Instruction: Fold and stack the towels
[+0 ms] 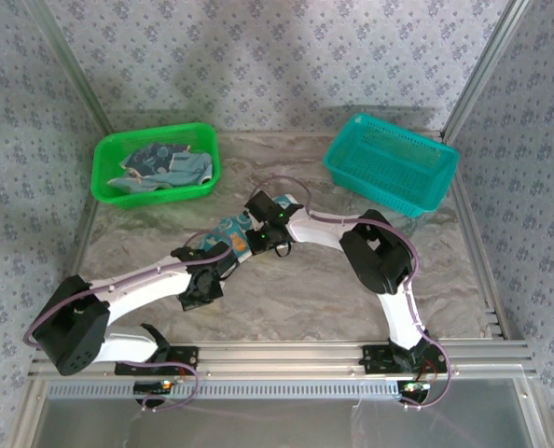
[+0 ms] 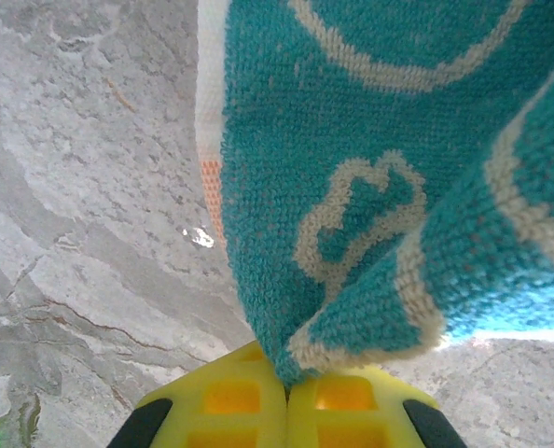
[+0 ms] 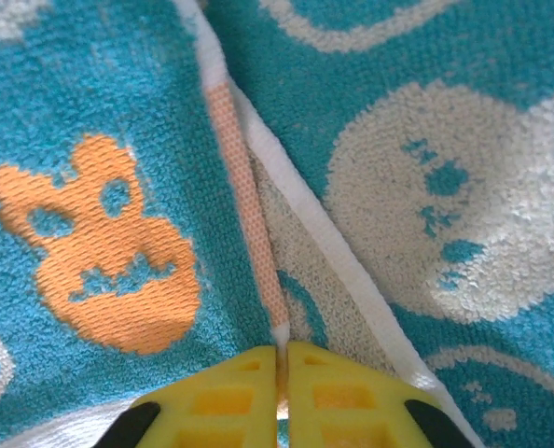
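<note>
Top external view first: both arms lean in toward the middle of the bench point(image 1: 305, 299), and their wrists meet over one teal towel point(image 1: 232, 227), of which just a small patterned patch peeks out between them. From the left wrist cam, the left tool point(image 2: 286, 381) has its yellow fingers point(image 2: 226, 406) pressed together, pinching a folded corner of that towel right at the tips. The cloth spreads away from the pinch, teal terry with cream rings and a cream outline shape. It also has a white hem with a bit of orange along its left edge, and the grey marbled bench shows beside it on the left. Right wrist cam is pretty much the same deal: the right tool point(image 3: 282, 359) is squeezed tight on the towel's white hem, which runs straight into the gap between the yellow fingertips point(image 3: 338, 387). On the left of that hem there's an orange cartoon face patch, on the right a white one, all on teal. Back in the top view, the green basket point(image 1: 104, 182) sits at the far left of the bench with more towels point(image 1: 160, 168) crumpled up inside it, light blue and teal with some orange showing. The teal basket point(image 1: 380, 191) sits at the far right, well apart from the green one and from the pinched towel.
</note>
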{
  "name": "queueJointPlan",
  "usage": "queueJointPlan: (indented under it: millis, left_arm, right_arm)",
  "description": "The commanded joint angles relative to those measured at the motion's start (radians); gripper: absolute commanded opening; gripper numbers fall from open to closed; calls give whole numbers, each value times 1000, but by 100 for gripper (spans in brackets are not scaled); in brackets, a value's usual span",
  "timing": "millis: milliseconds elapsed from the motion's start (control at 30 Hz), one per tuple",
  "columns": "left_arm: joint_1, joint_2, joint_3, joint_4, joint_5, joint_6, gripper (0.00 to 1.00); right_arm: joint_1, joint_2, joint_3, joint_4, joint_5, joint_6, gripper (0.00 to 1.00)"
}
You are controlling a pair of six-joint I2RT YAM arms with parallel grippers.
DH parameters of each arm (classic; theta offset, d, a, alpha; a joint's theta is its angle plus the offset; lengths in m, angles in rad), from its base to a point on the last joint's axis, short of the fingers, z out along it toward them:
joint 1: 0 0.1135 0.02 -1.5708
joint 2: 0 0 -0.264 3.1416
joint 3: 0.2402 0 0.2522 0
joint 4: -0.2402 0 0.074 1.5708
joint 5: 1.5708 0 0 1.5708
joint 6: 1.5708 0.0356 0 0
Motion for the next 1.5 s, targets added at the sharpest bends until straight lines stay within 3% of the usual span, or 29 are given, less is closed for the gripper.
queueJointPlan:
  millis: [0, 233, 500, 767, 1033, 1267, 1467]
  left_arm:
    - [8, -35, 57, -72, -24, 12, 0]
    - [11, -63, 282, -237, -128, 89, 0]
    - [53, 3, 654, -370, -211, 276, 0]
    - [146, 25, 809, -320, -156, 466, 0]
    - [186, 107, 1114, -331, -244, 612, 0]
    - [336, 193, 1419, -227, -20, 717, 0]
    - [408, 394, 1813, -258, 170, 731, 0]
  right_arm:
    - [-5, -81, -21, -49, 33, 7, 2]
    - [-42, -274, -49, -74, 65, 25, 0]
    - [-150, -488, -60, -94, 59, 57, 0]
    - [-193, -602, -77, -130, 67, 86, 0]
    - [-252, -695, 33, -90, 153, 108, 0]
    - [-324, -659, 232, -27, 181, 41, 0]
    - [-375, -555, 436, -3, 161, 6, 0]
